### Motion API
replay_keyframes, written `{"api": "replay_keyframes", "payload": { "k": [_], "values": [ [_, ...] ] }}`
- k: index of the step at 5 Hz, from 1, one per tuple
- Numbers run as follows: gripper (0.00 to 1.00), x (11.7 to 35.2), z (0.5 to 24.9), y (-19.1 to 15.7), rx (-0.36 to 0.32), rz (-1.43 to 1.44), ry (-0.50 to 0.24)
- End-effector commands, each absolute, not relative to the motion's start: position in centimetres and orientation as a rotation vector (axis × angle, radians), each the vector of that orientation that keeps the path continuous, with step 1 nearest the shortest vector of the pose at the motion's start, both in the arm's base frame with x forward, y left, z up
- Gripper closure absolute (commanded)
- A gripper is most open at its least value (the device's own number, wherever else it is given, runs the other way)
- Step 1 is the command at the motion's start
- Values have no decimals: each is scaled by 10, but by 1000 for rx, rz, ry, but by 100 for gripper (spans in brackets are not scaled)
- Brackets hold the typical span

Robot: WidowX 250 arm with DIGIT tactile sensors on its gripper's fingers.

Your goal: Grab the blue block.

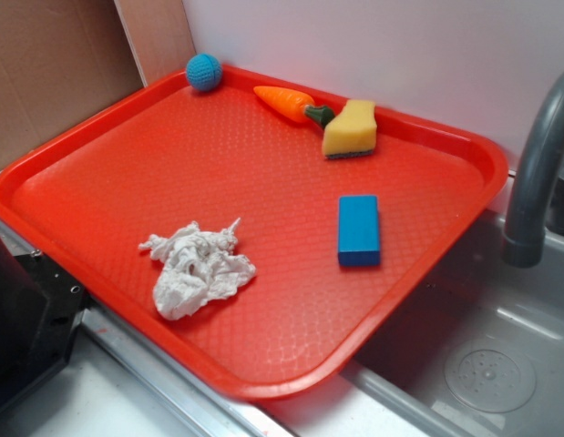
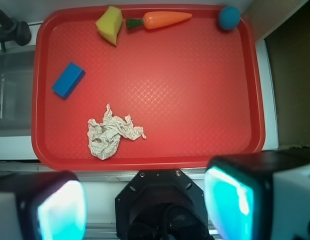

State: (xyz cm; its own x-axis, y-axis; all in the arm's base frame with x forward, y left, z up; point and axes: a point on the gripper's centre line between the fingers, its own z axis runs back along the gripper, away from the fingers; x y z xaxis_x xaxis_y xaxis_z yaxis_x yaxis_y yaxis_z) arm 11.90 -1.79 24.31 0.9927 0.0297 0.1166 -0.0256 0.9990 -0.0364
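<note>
blue block (image 1: pixel 358 229) lies flat on red tray (image 1: pixel 99 150), near sink-side rim | crumpled cloth (image 1: pixel 197 269) apart | claw (image 2: pixel 144 202) spread wide, empty, above tray's near edge

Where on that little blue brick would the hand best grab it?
Probably from straight above, closing across the blue block's narrow width, on its two long flat sides near the middle. It lies flat on the red tray with open space around it. The hand is open.

Red tray (image 1: pixel 72 173), crumpled cloth (image 1: pixel 198 269), carrot (image 1: pixel 286 102), yellow sponge (image 1: pixel 350 128), teal ball (image 1: pixel 204 72), faucet (image 1: pixel 535 173)
</note>
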Motion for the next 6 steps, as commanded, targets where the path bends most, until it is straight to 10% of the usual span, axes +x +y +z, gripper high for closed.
{"api": "replay_keyframes", "payload": {
  "k": [1, 3, 6],
  "values": [
    [0, 119, 243, -18, -35, 28, -117],
    [0, 192, 178, -68, -129, 410, 47],
    [0, 192, 178, -68, -129, 410, 47]
  ]
}}
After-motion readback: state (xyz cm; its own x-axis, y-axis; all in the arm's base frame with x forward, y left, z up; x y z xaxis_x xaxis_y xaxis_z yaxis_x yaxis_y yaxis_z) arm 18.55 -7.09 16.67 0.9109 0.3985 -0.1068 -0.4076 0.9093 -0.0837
